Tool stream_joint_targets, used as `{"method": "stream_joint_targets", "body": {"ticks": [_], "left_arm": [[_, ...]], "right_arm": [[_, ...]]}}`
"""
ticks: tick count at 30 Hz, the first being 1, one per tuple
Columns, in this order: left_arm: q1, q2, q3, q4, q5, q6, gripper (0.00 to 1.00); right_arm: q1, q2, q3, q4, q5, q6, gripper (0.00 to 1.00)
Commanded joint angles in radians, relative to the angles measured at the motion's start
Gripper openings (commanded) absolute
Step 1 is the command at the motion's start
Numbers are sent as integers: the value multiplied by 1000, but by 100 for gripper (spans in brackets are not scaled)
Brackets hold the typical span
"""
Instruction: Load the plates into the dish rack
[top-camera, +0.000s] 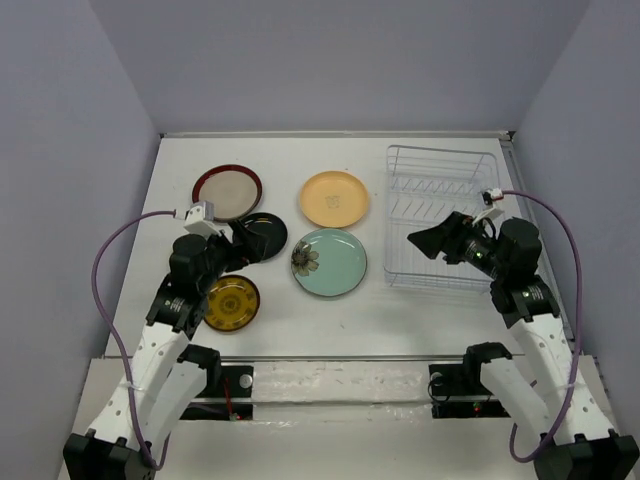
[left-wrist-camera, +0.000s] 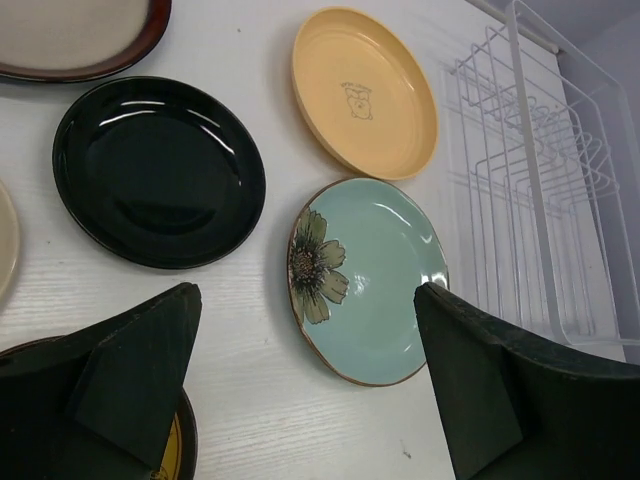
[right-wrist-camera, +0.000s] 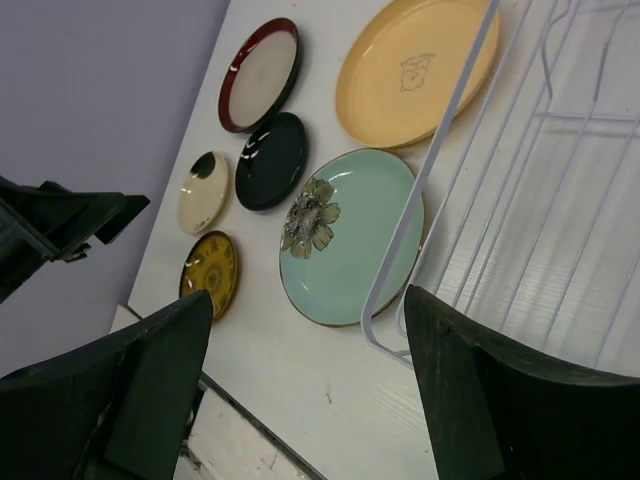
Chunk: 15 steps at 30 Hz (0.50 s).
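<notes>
You're holding the left gripper (left-wrist-camera: 305, 296) wide and empty above the black plate (top-camera: 268, 232). The right gripper (right-wrist-camera: 308, 298) is hovering wide over the rack's (top-camera: 440, 150) near-left corner, beside the teal plate (top-camera: 328, 263).

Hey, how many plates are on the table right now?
6, all left of the dish rack. Far: red-rimmed plate, peach plate; middle: cream plate, black plate, teal plate; near: amber plate. Arms may hide more.

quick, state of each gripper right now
left gripper: jaws open, holding nothing
right gripper: jaws open, holding nothing
</notes>
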Motion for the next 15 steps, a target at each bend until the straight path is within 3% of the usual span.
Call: {"method": "stream_joint_targets", "body": {"ticks": [1,6,15], "left_arm": [[-3,35,52,12,-21,-12,99],[-3,35,52,9,-47,-15,99],[-1,96,11,60,-145,-67,99]], "right_arm": [[118,32,17,90,38,0,82],[279,87,36,102,148,-24,80],[377,113,25,125,230,-37,69]]}}
